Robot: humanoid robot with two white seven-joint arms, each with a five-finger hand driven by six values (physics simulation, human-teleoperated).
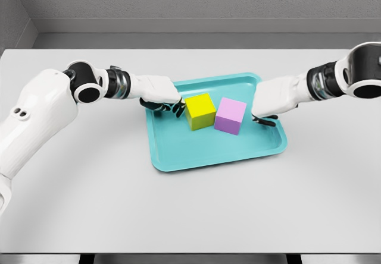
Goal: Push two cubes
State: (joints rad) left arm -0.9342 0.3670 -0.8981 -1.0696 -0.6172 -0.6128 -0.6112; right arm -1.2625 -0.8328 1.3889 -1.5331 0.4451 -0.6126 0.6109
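A yellow cube and a pink cube stand side by side, touching or nearly so, on a teal tray. My left hand reaches over the tray's left rim; its curled dark fingertips are against the yellow cube's left face. My right hand comes in over the tray's right side, its curled fingertips a short gap from the pink cube's right face. Neither hand holds anything.
The tray lies in the middle of a white table. A grey wall runs behind the table's far edge. Both white arms stretch in from the picture's sides above the tabletop.
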